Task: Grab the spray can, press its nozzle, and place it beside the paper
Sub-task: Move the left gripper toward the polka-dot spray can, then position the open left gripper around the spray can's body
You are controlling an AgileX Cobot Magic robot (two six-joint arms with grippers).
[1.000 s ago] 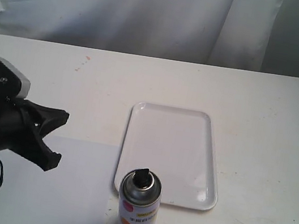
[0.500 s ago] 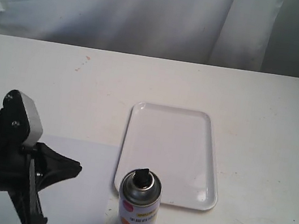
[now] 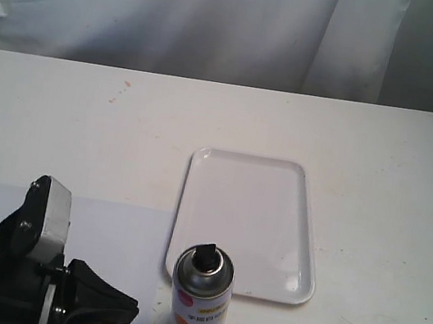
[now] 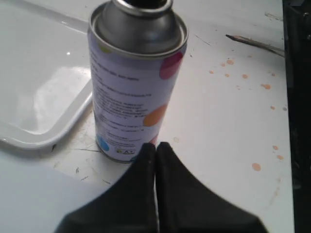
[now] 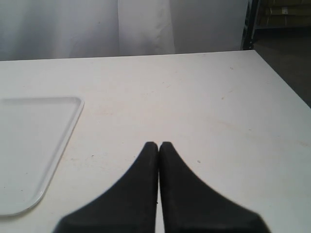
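Note:
The spray can stands upright at the table's near edge, just in front of the tray's near left corner, with its black nozzle on the silver dome. My left gripper is shut and empty, low over the paper, its tips pointing at the can from the left with a small gap. In the left wrist view the shut tips sit right before the can's base. My right gripper is shut and empty over bare table, out of the exterior view.
A glossy white tray lies mid-table, its left rim along the paper's right edge; its corner shows in the right wrist view. White cloth hangs behind the table. Orange specks dot the table beside the can.
My left gripper has come down toward the near edge and swung right, toward the spray can. The can and tray have not moved.

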